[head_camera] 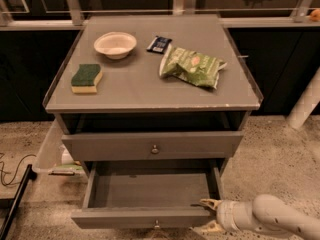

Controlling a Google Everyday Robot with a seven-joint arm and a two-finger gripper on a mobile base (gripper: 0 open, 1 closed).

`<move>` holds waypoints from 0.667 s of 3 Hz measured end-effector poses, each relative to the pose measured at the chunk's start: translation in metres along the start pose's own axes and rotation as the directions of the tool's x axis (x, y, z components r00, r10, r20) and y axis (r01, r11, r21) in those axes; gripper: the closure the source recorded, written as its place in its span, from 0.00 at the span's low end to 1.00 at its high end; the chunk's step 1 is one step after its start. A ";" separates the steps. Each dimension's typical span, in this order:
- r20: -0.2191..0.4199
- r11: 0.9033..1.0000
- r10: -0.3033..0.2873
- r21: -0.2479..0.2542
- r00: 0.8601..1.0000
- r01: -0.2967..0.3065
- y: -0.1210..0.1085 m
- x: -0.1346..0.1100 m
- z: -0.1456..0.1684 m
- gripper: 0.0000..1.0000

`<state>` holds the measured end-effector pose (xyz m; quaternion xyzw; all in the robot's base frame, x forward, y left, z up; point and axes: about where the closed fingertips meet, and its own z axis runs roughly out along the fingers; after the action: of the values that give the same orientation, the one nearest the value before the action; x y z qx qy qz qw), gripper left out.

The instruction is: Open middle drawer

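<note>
Drawing the middle drawer (150, 190) straight out from under the table's (145, 91) front edge (already well open, grey inside showing), holding the gripper (208, 215), fingers spread astride its front panel below the front right corner, level and square.

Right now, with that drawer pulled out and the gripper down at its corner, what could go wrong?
The gripper sits at the right end of the middle drawer front, far from its knob, so more pulling there might skew and jam it. Backing away carelessly could knock it shut. A hard jolt might shift the bowl or chip bag on top.
</note>
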<state>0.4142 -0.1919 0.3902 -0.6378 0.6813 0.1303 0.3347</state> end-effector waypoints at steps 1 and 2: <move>0.000 1.000 0.001 0.000 1.000 -0.001 0.000 -0.001 -0.002 0.15; -0.006 0.999 0.037 -0.005 0.999 -0.037 0.013 0.012 -0.007 0.38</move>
<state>0.4000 -0.2034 0.3843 -0.6261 0.6938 0.1363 0.3289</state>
